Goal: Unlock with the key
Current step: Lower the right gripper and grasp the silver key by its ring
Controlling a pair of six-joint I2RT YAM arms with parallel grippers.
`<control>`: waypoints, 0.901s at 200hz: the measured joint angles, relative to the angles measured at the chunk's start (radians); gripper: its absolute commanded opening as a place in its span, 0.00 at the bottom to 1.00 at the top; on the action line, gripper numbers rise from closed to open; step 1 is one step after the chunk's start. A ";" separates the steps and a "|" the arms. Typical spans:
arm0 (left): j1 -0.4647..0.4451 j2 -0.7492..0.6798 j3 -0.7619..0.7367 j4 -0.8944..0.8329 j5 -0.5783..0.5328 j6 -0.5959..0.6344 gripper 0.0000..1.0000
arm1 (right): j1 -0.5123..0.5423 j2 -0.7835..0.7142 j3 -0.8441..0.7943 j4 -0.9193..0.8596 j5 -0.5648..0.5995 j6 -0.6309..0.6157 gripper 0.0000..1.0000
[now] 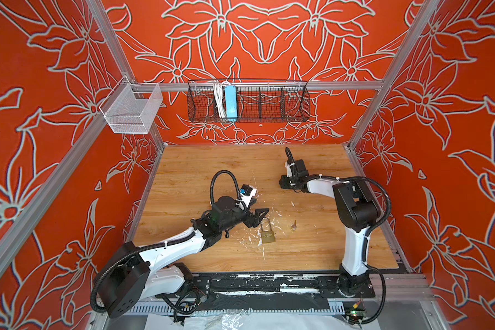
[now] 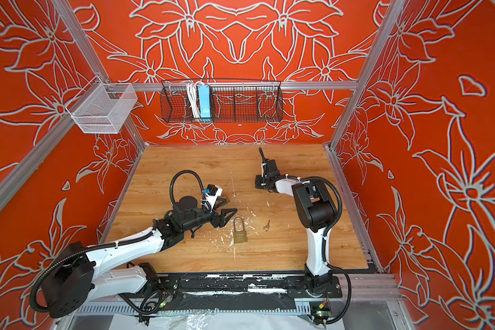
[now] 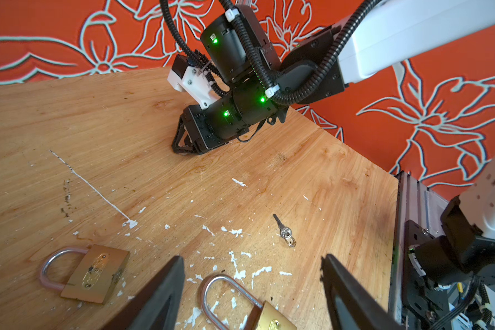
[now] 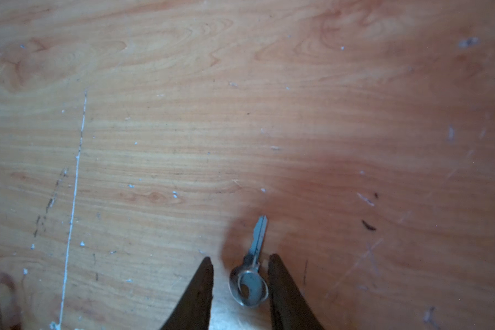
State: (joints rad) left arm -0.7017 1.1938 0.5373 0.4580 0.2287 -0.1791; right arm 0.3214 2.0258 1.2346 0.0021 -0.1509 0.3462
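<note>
Key pickup in hand. At left, wide-spread left gripper (image 3: pixel 253 259) over the padlock (image 1: pixel 267 236) toward the table's (image 1: pixel 197 171) front edge; nearer the table's middle, right gripper (image 4: pixel 240 258) parted around the key (image 4: pixel 253 263), not yet pinching. Next, likely: pinching the bow squarely, lifting.

A black wire basket (image 1: pixel 269 114) holds a blue power strip (image 1: pixel 230 103) and white cable (image 1: pixel 218 103). A white mesh basket (image 1: pixel 132 113) hangs left of it, above the paint-flecked bench (image 1: pixel 197 171).
</note>
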 measured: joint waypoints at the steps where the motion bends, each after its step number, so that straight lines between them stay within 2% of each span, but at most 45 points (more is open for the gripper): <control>1: 0.000 0.000 0.000 0.000 0.000 0.000 0.76 | 0.000 0.000 0.000 0.000 0.000 0.002 0.28; 32: 0.000 0.001 0.000 0.000 0.000 0.000 0.76 | 0.000 0.002 0.013 -0.028 0.000 -0.002 0.21; 180: 0.000 0.021 0.000 -0.002 -0.013 0.000 0.77 | 0.000 -0.001 0.015 -0.050 -0.016 -0.007 0.10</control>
State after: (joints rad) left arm -0.7017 1.2144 0.5373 0.4564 0.2161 -0.1795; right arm 0.3214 2.0247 1.2499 -0.0483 -0.1665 0.3389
